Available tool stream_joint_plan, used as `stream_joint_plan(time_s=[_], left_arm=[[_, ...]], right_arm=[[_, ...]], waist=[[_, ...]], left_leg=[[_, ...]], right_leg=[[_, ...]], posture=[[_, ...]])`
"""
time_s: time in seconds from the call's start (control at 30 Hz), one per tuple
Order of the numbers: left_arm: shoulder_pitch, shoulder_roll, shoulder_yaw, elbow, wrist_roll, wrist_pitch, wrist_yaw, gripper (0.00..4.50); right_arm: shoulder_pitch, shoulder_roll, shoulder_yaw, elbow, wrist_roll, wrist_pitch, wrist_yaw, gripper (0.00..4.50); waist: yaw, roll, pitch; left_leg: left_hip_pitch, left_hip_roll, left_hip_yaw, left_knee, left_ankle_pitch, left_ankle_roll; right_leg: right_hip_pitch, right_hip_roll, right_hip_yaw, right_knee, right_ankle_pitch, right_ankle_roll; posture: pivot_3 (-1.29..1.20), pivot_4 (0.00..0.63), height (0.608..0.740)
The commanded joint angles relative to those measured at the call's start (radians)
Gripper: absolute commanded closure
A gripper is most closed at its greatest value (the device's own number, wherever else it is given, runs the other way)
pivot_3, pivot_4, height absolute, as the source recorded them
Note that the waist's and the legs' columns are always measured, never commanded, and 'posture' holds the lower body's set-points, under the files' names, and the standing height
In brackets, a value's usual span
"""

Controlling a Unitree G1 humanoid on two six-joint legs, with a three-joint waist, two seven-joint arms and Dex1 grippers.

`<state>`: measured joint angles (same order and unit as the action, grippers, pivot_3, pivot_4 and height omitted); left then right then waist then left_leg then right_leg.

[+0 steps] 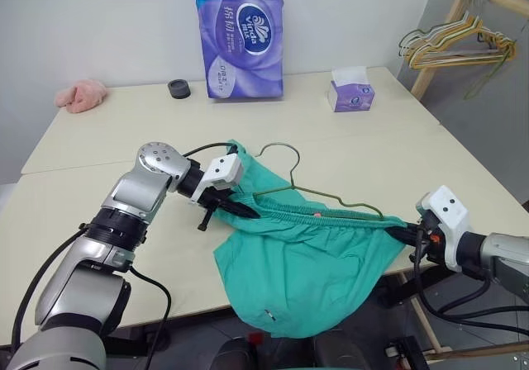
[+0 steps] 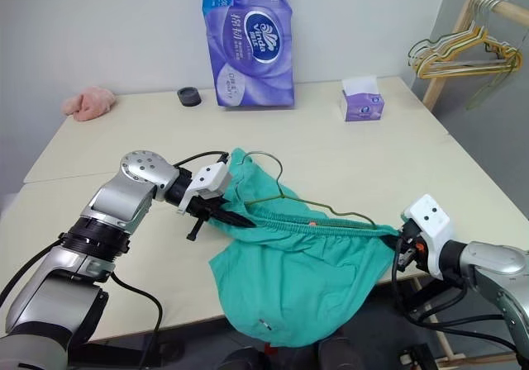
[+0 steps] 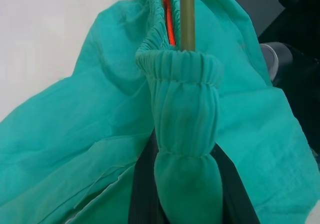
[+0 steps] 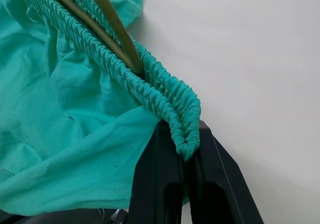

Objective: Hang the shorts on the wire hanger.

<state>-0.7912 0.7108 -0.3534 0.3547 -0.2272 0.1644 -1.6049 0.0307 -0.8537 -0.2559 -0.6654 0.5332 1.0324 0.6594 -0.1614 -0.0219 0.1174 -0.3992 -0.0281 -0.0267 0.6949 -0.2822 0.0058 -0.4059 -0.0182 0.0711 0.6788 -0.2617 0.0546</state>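
Observation:
The teal-green shorts [image 1: 306, 263] hang stretched between both grippers over the table's front edge, legs drooping below it. My left gripper [image 1: 246, 211] is shut on the left end of the gathered waistband [image 3: 182, 114]. The right end of the waistband [image 4: 182, 129] is pinched by my shut right gripper [image 1: 398, 232]. The wire hanger [image 1: 318, 192] is held up above the table with its lower wire running inside the waistband [image 3: 187, 14] and its hook [image 1: 277, 149] pointing away from me. An orange drawstring [image 3: 166, 14] shows beside the wire.
A purple tissue-roll pack [image 1: 240, 35], a small purple tissue box [image 1: 350, 89], a dark round object [image 1: 178, 88] and a pink cloth [image 1: 80, 95] sit at the table's far side. A bunch of yellow-green and pale hangers [image 1: 459, 44] hangs on a wooden rack at right.

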Motion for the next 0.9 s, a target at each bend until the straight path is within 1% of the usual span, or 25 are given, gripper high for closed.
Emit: stream_joint_plan(time_s=[0.03, 0.1, 0.3, 0.4, 0.5, 0.63, 0.67, 0.8, 0.9], left_arm=[[-0.016, 0.035, 0.013, 0.027, 0.038, -0.028, -0.010, 4.50], [-0.015, 0.032, 0.013, 0.036, 0.051, -0.038, -0.008, 4.50], [-0.017, 0.014, 0.017, 0.061, 0.084, -0.070, 0.019, 4.50], [-0.018, 0.001, 0.018, 0.063, 0.093, -0.073, 0.033, 4.50], [-0.017, -0.021, 0.018, 0.060, 0.110, -0.088, 0.069, 4.50], [-0.027, -0.083, 0.023, 0.032, 0.119, -0.072, 0.139, 4.50], [-0.030, -0.096, 0.026, 0.028, 0.122, -0.067, 0.155, 4.50], [-0.023, -0.131, 0.031, 0.005, 0.130, -0.053, 0.203, 4.50], [-0.008, -0.146, 0.035, -0.009, 0.128, -0.045, 0.224, 4.50]], right_arm=[[0.001, -0.050, -0.081, -0.006, -0.008, -0.002, 0.002, 4.45], [-0.017, -0.084, -0.087, -0.020, 0.001, 0.000, 0.021, 4.45], [-0.030, -0.231, -0.117, -0.048, 0.031, -0.009, 0.121, 4.45], [-0.051, -0.273, -0.097, -0.057, 0.030, -0.030, 0.142, 4.45], [-0.133, -0.311, -0.008, -0.070, 0.019, -0.062, 0.150, 4.45], [-0.369, -0.306, 0.235, -0.054, -0.042, -0.109, 0.155, 4.45], [-0.408, -0.300, 0.275, -0.047, -0.054, -0.110, 0.157, 4.45], [-0.528, -0.281, 0.414, -0.031, -0.115, -0.127, 0.182, 4.45], [-0.580, -0.258, 0.474, -0.030, -0.149, -0.137, 0.192, 4.45]], waist=[[0.000, 0.000, 0.000], [-0.001, 0.000, 0.000], [0.000, 0.000, 0.000], [0.000, 0.000, 0.001], [-0.002, 0.000, 0.001], [-0.007, 0.000, 0.001], [-0.008, 0.000, 0.001], [-0.005, 0.000, 0.001], [-0.005, 0.000, 0.001]], left_leg=[[0.000, 0.000, 0.000, 0.000, 0.000, 0.000], [0.000, 0.000, 0.000, 0.000, 0.000, 0.000], [0.000, 0.000, 0.000, 0.000, 0.000, 0.000], [0.000, 0.000, 0.001, 0.000, 0.000, 0.000], [0.000, 0.000, 0.001, 0.000, 0.000, 0.000], [0.000, 0.001, 0.001, 0.000, 0.000, 0.000], [0.000, 0.001, 0.001, 0.000, 0.000, 0.000], [-0.001, 0.001, 0.000, 0.000, 0.000, 0.000], [-0.001, 0.001, 0.000, 0.000, 0.000, 0.001]], right_leg=[[0.000, 0.000, 0.000, 0.000, 0.000, 0.000], [0.000, 0.000, 0.000, 0.000, 0.000, 0.000], [0.000, 0.000, 0.000, 0.000, 0.000, 0.000], [0.000, 0.000, 0.000, -0.001, -0.001, 0.001], [0.000, 0.000, 0.000, -0.001, -0.001, 0.001], [0.000, 0.000, 0.000, -0.001, 0.000, 0.001], [-0.001, 0.000, 0.000, -0.001, 0.000, 0.000], [-0.001, -0.001, 0.001, -0.002, 0.000, 0.000], [-0.001, -0.001, 0.001, -0.002, 0.000, 0.000]], posture=[[-0.23, 0.098, 0.740], [-0.23, 0.099, 0.740], [-0.24, 0.099, 0.740], [-0.24, 0.098, 0.740], [-0.24, 0.098, 0.740], [-0.26, 0.091, 0.740], [-0.25, 0.091, 0.740], [-0.25, 0.089, 0.740], [-0.25, 0.089, 0.740]])
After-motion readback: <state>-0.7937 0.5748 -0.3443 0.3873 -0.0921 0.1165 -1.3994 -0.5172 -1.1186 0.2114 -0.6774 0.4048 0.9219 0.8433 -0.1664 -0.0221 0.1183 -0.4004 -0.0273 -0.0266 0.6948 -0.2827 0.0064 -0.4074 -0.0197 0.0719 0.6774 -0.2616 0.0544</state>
